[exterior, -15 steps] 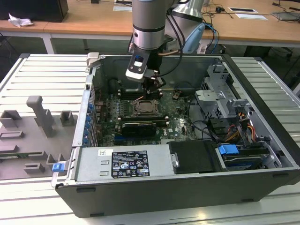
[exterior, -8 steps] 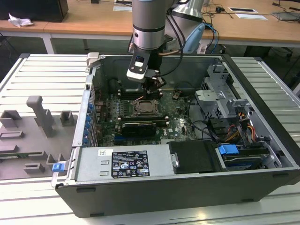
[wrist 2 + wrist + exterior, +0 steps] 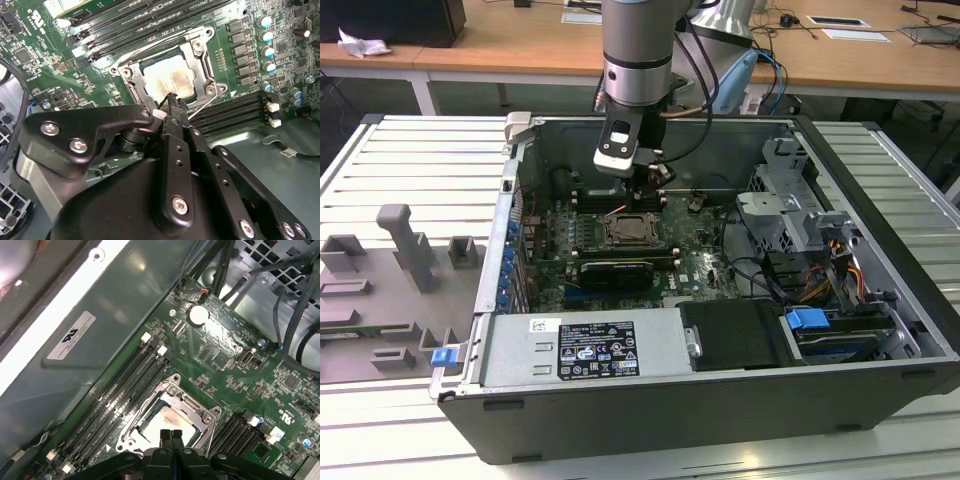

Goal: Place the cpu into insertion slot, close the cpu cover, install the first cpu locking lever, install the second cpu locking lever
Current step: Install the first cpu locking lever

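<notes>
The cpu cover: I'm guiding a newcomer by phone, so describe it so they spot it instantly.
Inside the open computer case, find the green circuit board. Between its banks of long black memory slots lies the cpu cover: a shiny square metal frame whose cut-out centre shows the pale cpu.

In the first wrist view, we find the gripper (image 3: 170,435) covering one edge of the cpu (image 3: 165,418).
</notes>
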{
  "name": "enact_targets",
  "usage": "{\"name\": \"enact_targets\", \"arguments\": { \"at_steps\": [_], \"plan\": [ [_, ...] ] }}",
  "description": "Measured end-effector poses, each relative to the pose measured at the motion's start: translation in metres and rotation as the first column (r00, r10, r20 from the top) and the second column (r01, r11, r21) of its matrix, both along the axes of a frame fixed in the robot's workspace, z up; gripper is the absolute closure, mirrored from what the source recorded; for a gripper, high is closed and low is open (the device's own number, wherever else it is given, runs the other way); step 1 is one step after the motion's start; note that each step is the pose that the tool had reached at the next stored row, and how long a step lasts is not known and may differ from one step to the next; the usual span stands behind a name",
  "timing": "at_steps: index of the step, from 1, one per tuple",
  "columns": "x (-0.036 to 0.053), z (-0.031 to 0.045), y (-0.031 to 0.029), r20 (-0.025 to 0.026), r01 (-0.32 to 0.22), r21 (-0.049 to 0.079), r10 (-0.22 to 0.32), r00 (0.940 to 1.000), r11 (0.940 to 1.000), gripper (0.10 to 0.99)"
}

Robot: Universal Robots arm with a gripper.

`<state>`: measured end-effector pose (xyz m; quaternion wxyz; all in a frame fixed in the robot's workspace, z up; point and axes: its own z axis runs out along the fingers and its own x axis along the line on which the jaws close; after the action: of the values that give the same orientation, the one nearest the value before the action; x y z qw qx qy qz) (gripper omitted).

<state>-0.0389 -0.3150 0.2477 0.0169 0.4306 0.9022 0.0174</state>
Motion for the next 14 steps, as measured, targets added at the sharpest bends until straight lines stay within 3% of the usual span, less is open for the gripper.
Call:
{"name": "enact_targets", "arguments": {
  "at_steps": [14],
  "plan": [
    [0.0,0.0,0.0,0.0,-0.072,0.0,0.072,0.9974,0.9974,0.98]
  ]
}}
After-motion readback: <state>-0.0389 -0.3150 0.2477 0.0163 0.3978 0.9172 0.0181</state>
